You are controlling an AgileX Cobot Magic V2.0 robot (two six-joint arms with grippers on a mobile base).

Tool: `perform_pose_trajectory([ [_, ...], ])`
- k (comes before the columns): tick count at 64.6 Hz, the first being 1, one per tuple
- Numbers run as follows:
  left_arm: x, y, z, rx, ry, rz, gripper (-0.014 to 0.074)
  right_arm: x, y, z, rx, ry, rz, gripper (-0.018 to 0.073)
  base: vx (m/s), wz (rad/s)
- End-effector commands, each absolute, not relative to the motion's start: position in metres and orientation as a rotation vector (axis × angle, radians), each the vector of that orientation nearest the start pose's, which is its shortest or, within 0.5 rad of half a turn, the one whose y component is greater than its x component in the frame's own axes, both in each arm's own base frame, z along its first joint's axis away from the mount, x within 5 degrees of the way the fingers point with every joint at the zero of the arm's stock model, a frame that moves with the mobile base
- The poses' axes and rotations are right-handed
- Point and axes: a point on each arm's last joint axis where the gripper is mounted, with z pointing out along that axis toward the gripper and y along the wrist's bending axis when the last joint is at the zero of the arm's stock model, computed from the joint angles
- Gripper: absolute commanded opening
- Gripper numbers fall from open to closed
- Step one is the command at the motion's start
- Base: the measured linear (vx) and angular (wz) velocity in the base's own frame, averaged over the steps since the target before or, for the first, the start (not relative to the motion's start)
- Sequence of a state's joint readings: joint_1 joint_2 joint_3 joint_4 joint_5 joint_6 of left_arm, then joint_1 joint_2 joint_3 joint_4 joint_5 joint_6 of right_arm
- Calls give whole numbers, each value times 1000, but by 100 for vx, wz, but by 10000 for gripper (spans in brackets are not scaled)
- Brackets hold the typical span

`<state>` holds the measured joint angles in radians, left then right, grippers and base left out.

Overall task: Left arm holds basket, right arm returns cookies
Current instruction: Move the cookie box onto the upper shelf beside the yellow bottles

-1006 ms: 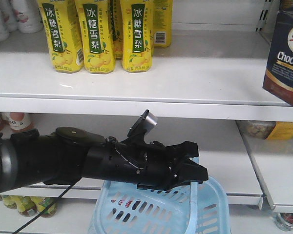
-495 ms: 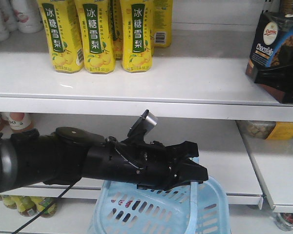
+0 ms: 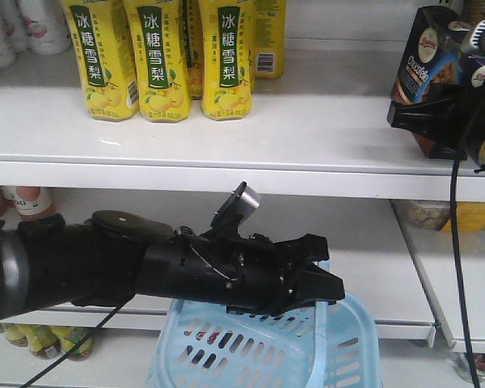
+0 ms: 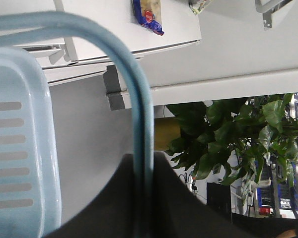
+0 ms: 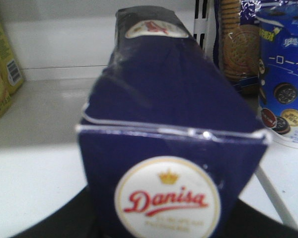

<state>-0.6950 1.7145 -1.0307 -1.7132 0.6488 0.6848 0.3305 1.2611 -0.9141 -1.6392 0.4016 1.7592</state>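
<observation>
My left claw (image 3: 327,279) is pinched on the handle of the basket (image 3: 339,347), low in front of the shelving. I judge that's to keep the basket steady and out of the way while the other arm works. In the left wrist view the pale blue handle runs straight into the black claw body, so the grip reads as closed on it.

My right claw (image 3: 436,121) carries the cookies (image 3: 424,69) over the right end of the upper shelf (image 3: 307,129), clamped on the box. I judge it's lined up to set down beside the other biscuit packs (image 5: 238,44).

Hard to tell:
- whether the box base touches the shelf
- right claw fingertips, hidden under the box in the wrist view
- basket contents, cut off at the frame edge
</observation>
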Motion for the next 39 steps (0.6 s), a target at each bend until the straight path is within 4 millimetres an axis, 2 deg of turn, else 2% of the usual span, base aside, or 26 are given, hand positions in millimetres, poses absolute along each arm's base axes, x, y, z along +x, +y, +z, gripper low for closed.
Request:
perform_pose_trajectory([
  [1,244,-274,268,36,2331,-1691,-6,283,50,348,66,1775,29,245,0,0],
  [10,244,-274,268,36,2331,-1691,-6,290,37,347,88,1785,28,245,0,0],
  [21,244,-274,268,36,2331,-1691,-6,296,37,352,69,1774,26,260,0,0],
  [39,244,-274,268,36,2331,-1691,-6,300,38,356,64,1764,21,404,0,0],
])
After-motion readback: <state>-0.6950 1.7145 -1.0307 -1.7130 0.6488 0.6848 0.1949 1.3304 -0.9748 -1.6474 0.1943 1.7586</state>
